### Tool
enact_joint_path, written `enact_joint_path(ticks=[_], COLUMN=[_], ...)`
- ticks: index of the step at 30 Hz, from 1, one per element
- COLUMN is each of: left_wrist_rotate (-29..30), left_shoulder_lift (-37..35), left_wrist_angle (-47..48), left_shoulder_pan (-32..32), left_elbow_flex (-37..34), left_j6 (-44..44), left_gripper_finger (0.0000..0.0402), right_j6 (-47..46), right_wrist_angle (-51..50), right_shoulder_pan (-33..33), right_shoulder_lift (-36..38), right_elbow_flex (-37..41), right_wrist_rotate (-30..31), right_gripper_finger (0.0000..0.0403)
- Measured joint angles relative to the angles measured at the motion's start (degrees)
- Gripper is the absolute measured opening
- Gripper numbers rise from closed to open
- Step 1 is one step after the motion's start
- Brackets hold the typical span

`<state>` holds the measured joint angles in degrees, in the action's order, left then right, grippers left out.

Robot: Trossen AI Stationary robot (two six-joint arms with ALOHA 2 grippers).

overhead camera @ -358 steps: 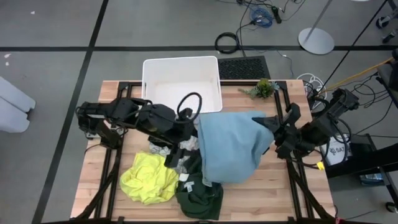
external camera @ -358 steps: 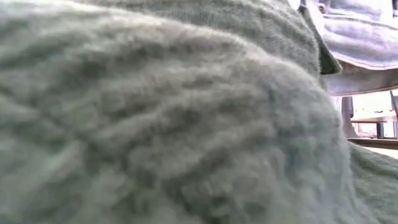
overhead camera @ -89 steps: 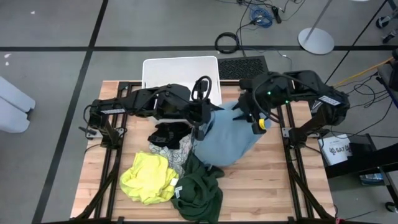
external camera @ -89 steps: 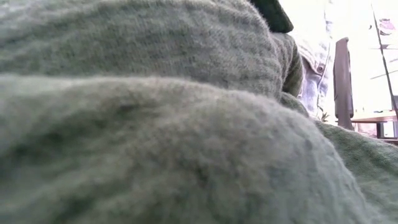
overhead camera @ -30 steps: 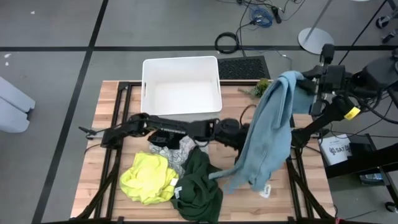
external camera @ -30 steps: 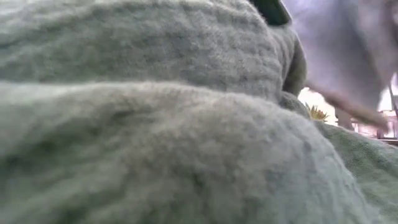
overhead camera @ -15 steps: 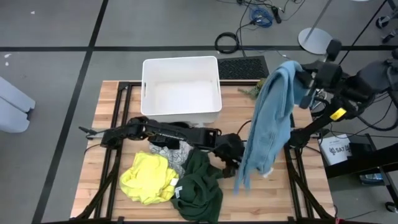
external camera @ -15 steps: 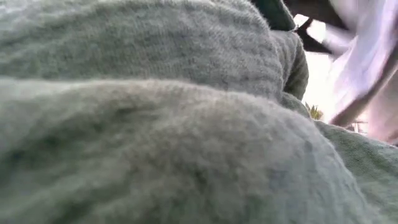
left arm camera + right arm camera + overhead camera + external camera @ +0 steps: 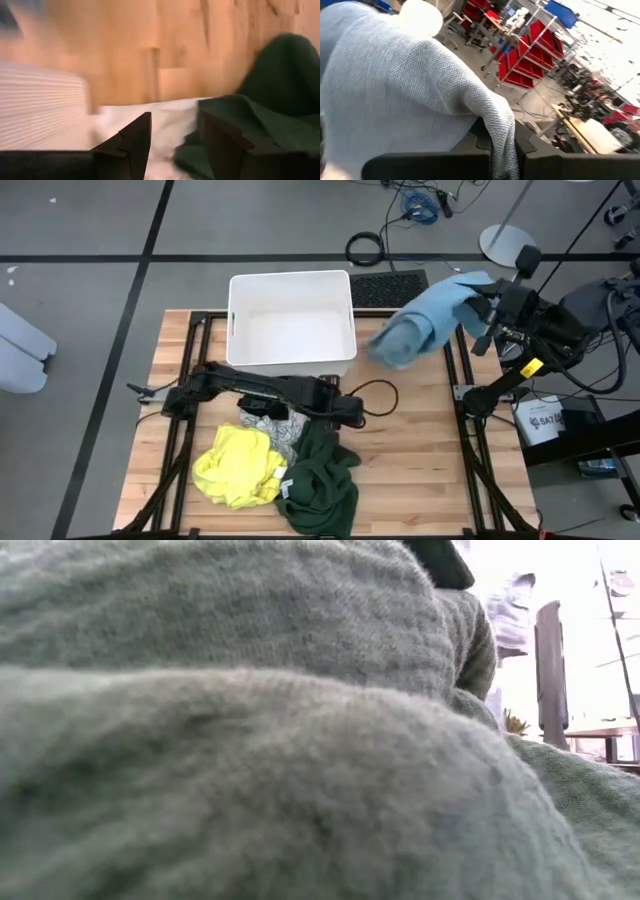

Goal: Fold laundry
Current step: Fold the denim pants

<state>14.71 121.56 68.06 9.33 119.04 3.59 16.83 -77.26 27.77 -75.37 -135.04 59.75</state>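
Up at the far right corner of the worktop (image 9: 420, 450) you have the light blue garment (image 9: 420, 328) lifted clear of the wood, bunched and blurred, so you cannot make out its outline or which part hangs lowest. Your right gripper (image 9: 478, 315) has its fingers (image 9: 530, 145) closed on a fold of that cloth; in the right wrist view the blue knit drapes over them and hides most of both.

Nearer you, the dark green garment (image 9: 320, 480) lies crumpled at the front edge, with the bright yellow garment (image 9: 240, 465) just beside it on the left. The white garment with grey pattern (image 9: 272, 430) shows only as a small patch between them and the left arm, and the black garment (image 9: 262, 406) is largely covered by that arm.

Your left gripper (image 9: 352, 408) sits low over the middle of the worktop, fingers (image 9: 132, 145) parted and holding nothing, with white cloth and green cloth under them.

The white bin (image 9: 292, 325) stands at the back. Green knit fills the low view almost entirely.
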Motion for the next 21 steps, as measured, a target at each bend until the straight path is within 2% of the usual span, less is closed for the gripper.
enact_joint_path(ticks=[6,9,11,17,21], left_wrist_rotate=[10.61,15.22,17.42,21.69,22.58], left_shoulder_lift=[-9.55,-15.12,-18.65,-26.12,-28.46], left_wrist_angle=[2.04,2.69,3.0,2.95,2.7], left_shoulder_pan=[0.6,0.57,0.58,0.49,0.31], left_elbow_flex=[0.0,0.0,0.02,0.07,0.07], left_j6=[0.68,2.14,2.55,2.83,-0.01], left_gripper_finger=[0.0173,0.0173,0.0173,0.0173,0.0173], right_j6=[-5.56,-13.94,-18.77,-32.49,-42.0], right_wrist_angle=[-0.03,-0.24,-0.43,1.71,3.68], right_shoulder_pan=[3.86,7.05,9.1,13.64,15.38], right_shoulder_lift=[-0.84,-1.46,-2.08,-3.65,-3.16], right_elbow_flex=[0.0,0.02,0.0,0.2,0.11], right_wrist_rotate=[-1.65,-1.83,-4.03,-15.92,-16.65], right_gripper_finger=[0.0006,0.0006,0.0006,0.0006,0.0006])
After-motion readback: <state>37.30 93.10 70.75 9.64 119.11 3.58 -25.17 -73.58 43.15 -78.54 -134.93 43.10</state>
